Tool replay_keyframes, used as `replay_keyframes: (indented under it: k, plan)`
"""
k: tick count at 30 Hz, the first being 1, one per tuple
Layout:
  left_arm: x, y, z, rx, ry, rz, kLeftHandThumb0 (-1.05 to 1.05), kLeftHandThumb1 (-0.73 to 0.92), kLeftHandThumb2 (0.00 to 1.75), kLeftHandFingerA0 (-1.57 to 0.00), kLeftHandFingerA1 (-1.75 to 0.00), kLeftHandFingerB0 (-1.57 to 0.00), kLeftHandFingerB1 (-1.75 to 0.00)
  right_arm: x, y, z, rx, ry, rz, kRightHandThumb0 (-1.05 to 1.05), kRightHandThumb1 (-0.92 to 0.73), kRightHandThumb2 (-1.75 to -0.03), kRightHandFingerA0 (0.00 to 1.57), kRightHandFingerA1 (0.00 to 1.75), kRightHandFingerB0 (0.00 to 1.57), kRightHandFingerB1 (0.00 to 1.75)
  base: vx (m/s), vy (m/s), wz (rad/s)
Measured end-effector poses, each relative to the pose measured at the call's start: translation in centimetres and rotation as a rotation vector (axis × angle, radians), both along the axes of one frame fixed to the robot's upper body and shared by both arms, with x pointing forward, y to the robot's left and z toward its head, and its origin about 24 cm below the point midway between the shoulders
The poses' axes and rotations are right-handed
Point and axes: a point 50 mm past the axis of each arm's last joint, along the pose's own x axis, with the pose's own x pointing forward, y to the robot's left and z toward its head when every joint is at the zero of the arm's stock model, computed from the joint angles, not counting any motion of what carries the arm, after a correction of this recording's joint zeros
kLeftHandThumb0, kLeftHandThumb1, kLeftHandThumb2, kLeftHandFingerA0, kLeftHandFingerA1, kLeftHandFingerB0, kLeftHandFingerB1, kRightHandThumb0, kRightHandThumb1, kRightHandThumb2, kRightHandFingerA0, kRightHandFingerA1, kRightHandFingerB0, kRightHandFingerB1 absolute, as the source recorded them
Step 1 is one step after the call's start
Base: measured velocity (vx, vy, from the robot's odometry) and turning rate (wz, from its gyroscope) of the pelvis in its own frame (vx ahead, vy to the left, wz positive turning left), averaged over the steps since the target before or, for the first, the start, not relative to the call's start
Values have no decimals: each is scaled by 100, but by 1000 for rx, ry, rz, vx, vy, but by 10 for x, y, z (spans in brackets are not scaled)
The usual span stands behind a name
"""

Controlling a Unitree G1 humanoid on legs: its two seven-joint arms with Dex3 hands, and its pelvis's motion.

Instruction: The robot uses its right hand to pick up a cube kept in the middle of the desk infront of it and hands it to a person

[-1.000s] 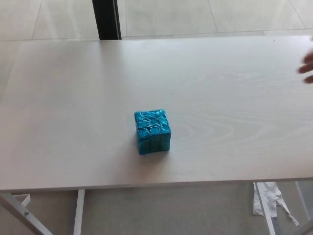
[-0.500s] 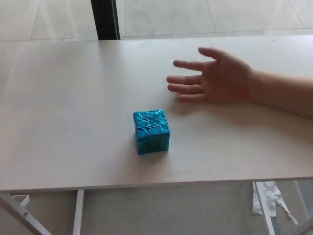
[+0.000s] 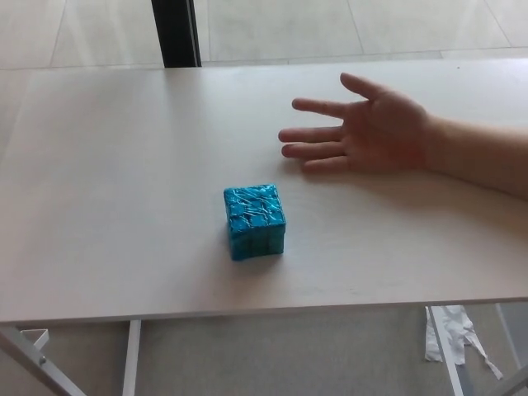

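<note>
A blue cube (image 3: 255, 221) wrapped in shiny crinkled film sits on the pale wooden desk (image 3: 115, 181), a little in front of the middle. A person's hand (image 3: 367, 132) reaches in from the right, palm up and fingers spread, hovering over the desk behind and to the right of the cube. The cube and that hand are apart. Neither of my hands shows in the head view.
The desk's front edge (image 3: 247, 312) runs across the lower part of the picture, with white legs (image 3: 130, 355) below. A dark post (image 3: 175, 33) stands behind the far edge. White crumpled material (image 3: 450, 332) lies on the floor at lower right.
The person's hand came in from the right edge to above the desk's middle right, and has held nearly still for the last half second. The cube stays put.
</note>
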Motion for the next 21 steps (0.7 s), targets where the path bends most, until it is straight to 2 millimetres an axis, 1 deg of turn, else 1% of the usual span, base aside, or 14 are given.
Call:
replay_keyframes:
  k: [1, 3, 4, 5, 6, 7, 9, 10, 11, 12, 14, 18, 19, 21]
  plan:
    - [2, 1, 2, -3, -35, 16, -70, 45, 85, -54, -63, -43, -50, 8, -3, 9, -22, -53, 8, -66, -46, -83, 52, 60, 39, 48, 0, 0, 0]
    - [4, 1, 3, -6, -63, 28, -63, 55, 57, -62, -56, -49, -38, 18, -4, 21, -51, -118, 26, -66, -58, -58, 34, 46, 38, 34, 0, 0, 0]
    - [5, 2, 4, -8, -80, 35, -62, 53, 56, -67, -58, -52, -39, 27, -5, 30, -73, -167, 44, -79, -57, -58, 57, 49, 37, 32, 0, 0, 0]
    - [6, 2, 4, -9, -86, 37, -60, 42, 83, -59, -64, -45, -53, 32, -5, 36, -87, -195, 58, -78, -46, -86, 53, 56, 33, 44, 0, 0, 0]
    - [7, 2, 5, -10, -91, 37, -60, 42, 83, -59, -64, -45, -53, 40, -5, 44, -106, -232, 79, -78, -46, -86, 53, 56, 33, 44, 0, 0, 0]
    - [8, 2, 5, -10, -94, 37, -60, 54, 57, -63, -55, -52, -40, 45, -4, 50, -119, -259, 94, -77, -55, -57, 69, 51, 41, 36, 0, 0, 0]
    - [9, 2, 5, -10, -97, 36, -60, 43, 83, -60, -63, -44, -52, 57, -2, 63, -147, -317, 126, -95, -49, -83, 72, 61, 44, 52, 0, 0, 0]
    - [9, 1, 5, -11, -97, 35, -57, 56, 57, -67, -55, -49, -39, 64, 0, 71, -165, -354, 149, -87, -57, -58, 70, 52, 46, 48, 0, 0, 0]
    - [9, 1, 5, -11, -97, 35, -56, 55, 57, -67, -54, -48, -38, 70, 1, 78, -180, -383, 168, -98, -50, -87, 67, 55, 36, 46, 0, 0, 0]
    - [9, 1, 5, -11, -96, 34, -61, 43, 83, -60, -64, -41, -52, 77, 4, 86, -197, -415, 189, -98, -54, -89, 66, 54, 37, 46, 0, 0, 0]
    - [9, 1, 4, -12, -95, 33, -61, 44, 84, -59, -63, -43, -52, 90, 9, 101, -226, -476, 231, -89, -60, -60, 56, 46, 38, 33, 0, 0, 0]
    - [9, 0, 3, -15, -90, 30, -62, 42, 83, -61, -64, -44, -52, 118, 26, 135, -285, -606, 332, -73, -57, -58, 43, 48, 31, 31, 0, 0, 0]
    - [9, 0, 3, -15, -88, 29, -61, 42, 83, -60, -65, -43, -53, 123, 30, 142, -293, -631, 351, -75, -46, -85, 36, 55, 21, 43, 0, 0, 0]
    - [9, -1, 2, -18, -85, 28, -60, 55, 57, -69, -54, -52, -39, 137, 42, 158, -312, -691, 410, -75, -46, -83, 30, 53, 19, 41, 0, 0, 0]
